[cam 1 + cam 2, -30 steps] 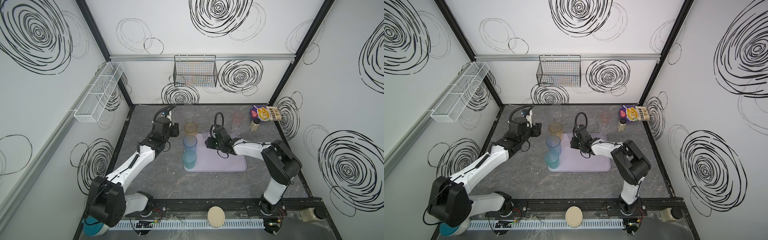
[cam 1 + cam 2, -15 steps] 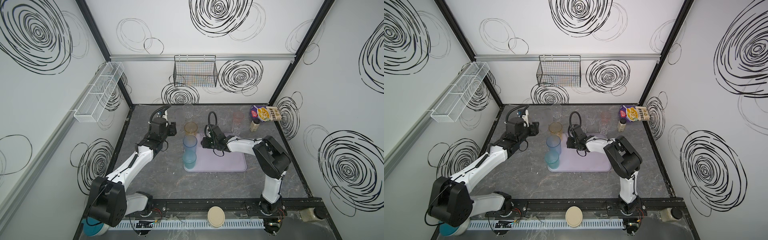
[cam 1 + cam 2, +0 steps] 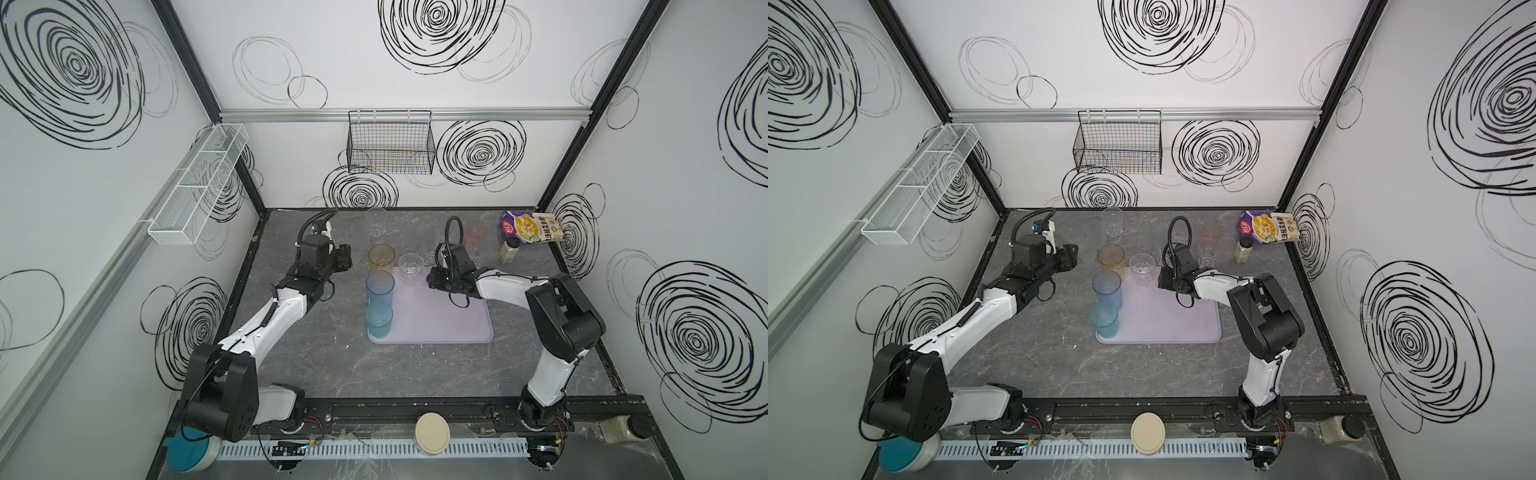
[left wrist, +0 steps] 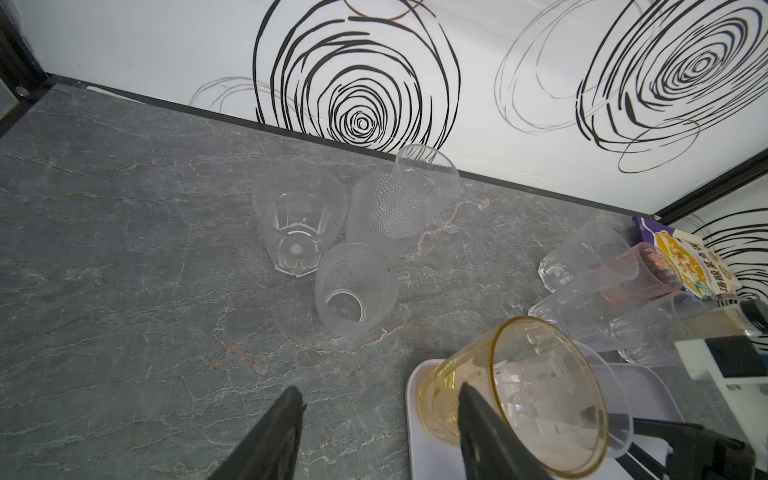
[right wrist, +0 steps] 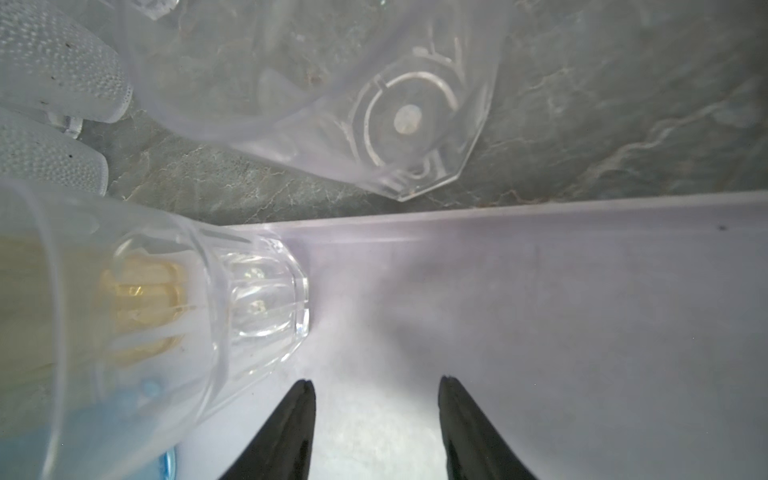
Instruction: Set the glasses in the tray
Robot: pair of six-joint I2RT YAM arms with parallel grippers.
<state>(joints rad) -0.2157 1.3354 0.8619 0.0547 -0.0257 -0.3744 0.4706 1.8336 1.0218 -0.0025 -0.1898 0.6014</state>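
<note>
The lilac tray (image 3: 440, 320) lies mid-table in both top views. Along its left edge stand an amber glass (image 3: 381, 257), a tall blue glass (image 3: 379, 286) and a teal glass (image 3: 378, 322); a clear faceted glass (image 3: 410, 268) stands at its far edge. My left gripper (image 4: 380, 399) is open over the table beside the amber glass (image 4: 515, 399), holding nothing. My right gripper (image 5: 376, 386) is open above bare tray floor (image 5: 540, 299), just right of the clear faceted glass (image 5: 249, 299). Outside the tray stand clear glasses (image 4: 297, 220), two frosted ones (image 4: 353, 286) and a pink one (image 4: 640, 270).
A snack bag (image 3: 532, 226) and a small cream bottle (image 3: 510, 251) sit at the back right. A black wire basket (image 3: 390, 149) hangs on the rear wall and a white mesh shelf (image 3: 199, 183) on the left wall. Another clear glass (image 5: 374, 116) stands right behind the tray rim.
The right arm swung left along the tray's far end toward the clear glass, then came back to the right. The left arm has barely moved. Both grippers stayed open.
</note>
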